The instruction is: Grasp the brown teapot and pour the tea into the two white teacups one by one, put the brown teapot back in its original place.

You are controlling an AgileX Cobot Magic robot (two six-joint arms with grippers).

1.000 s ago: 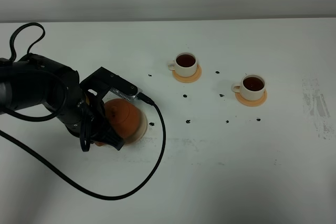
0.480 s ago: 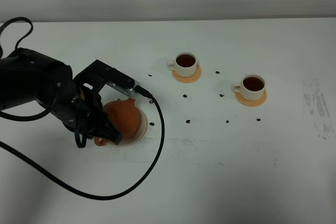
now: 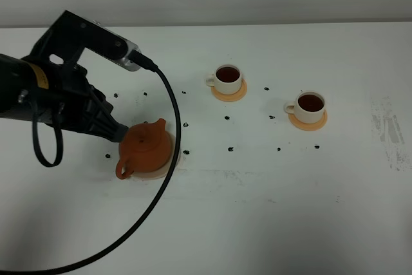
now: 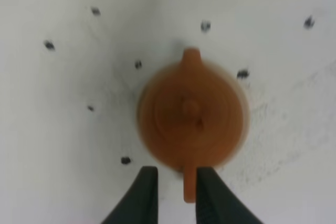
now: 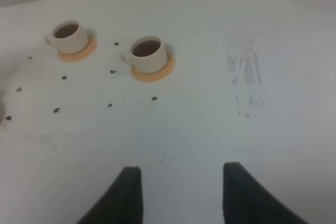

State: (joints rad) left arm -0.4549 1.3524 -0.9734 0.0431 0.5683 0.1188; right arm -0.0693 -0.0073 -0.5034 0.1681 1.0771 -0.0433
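Note:
The brown teapot (image 3: 147, 146) stands upright on the beige saucer (image 3: 170, 158), its original place, at the left of the table. In the left wrist view the teapot (image 4: 191, 116) lies below my left gripper (image 4: 176, 192), whose open fingers flank the handle from above without holding it. From the high view the left gripper (image 3: 119, 135) is just left of the pot. The two white teacups (image 3: 227, 78) (image 3: 310, 106) sit on orange coasters and hold dark tea (image 3: 227, 73). Both cups (image 5: 68, 35) (image 5: 148, 53) also show beyond my open, empty right gripper (image 5: 178, 192).
A black cable (image 3: 175, 140) loops from the left arm past the teapot's right side toward the table's front edge. Small dark spots (image 3: 230, 149) dot the white table between the teapot and the cups. A scuffed patch (image 3: 389, 127) is at the far right.
My left gripper has let go of the teapot's handle and risen up and back to the left. The teapot now stands uncovered on the saucer. The cups have not moved.

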